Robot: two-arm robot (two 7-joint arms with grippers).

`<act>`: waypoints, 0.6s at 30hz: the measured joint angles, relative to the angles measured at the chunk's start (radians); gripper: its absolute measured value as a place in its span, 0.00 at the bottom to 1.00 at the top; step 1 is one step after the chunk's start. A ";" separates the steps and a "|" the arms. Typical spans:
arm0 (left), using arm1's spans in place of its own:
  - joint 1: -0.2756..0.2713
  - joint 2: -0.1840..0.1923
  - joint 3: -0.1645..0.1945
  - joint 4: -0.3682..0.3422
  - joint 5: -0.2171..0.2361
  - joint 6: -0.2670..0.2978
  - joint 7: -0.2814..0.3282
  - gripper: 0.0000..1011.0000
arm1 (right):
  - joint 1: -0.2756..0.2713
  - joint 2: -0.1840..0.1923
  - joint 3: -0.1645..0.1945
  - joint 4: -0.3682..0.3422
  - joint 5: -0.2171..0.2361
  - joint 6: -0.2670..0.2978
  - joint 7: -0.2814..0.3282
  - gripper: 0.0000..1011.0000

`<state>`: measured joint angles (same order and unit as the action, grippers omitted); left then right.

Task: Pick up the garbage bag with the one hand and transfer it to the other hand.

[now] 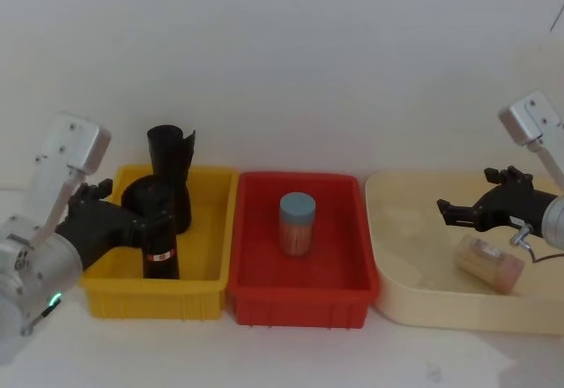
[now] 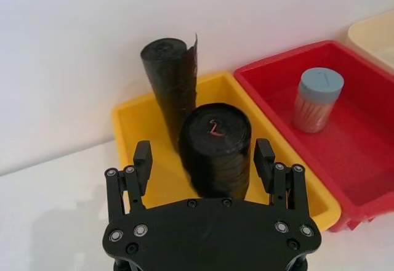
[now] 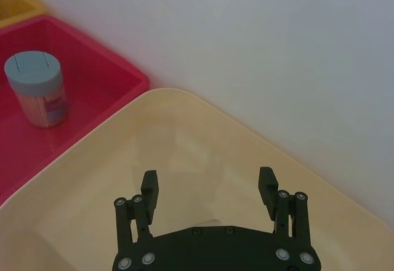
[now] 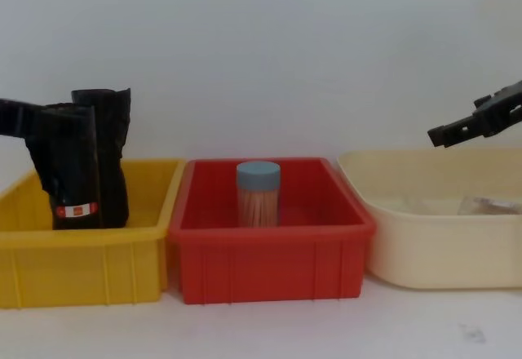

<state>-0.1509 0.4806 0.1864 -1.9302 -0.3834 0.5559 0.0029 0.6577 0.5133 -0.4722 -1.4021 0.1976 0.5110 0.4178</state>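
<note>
Left gripper (image 2: 203,149) wide open, straddling front bag roll (image 1: 161,260) to grab; right gripper (image 3: 208,178) open, empty, parked over tub (image 3: 184,123).

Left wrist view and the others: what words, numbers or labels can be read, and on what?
"2" (possibly; red scrawl): top of the nearer black garbage-bag roll.
Red-and-white band low on that roll: too blurred to read.
Label on the blue-lidded clear jar: too blurred to read.
</note>
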 joint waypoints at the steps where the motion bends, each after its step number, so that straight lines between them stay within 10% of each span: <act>1: -0.007 -0.005 0.000 0.007 -0.006 0.003 -0.004 0.99 | 0.000 0.000 0.000 0.000 0.000 0.000 0.000 0.99; 18: -0.099 -0.069 0.013 0.103 -0.063 0.087 -0.050 0.97 | 0.000 0.000 0.000 0.000 0.000 0.000 0.000 0.99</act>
<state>-0.2502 0.4115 0.1991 -1.8271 -0.4469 0.6430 -0.0471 0.6578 0.5133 -0.4721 -1.4021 0.1976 0.5110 0.4178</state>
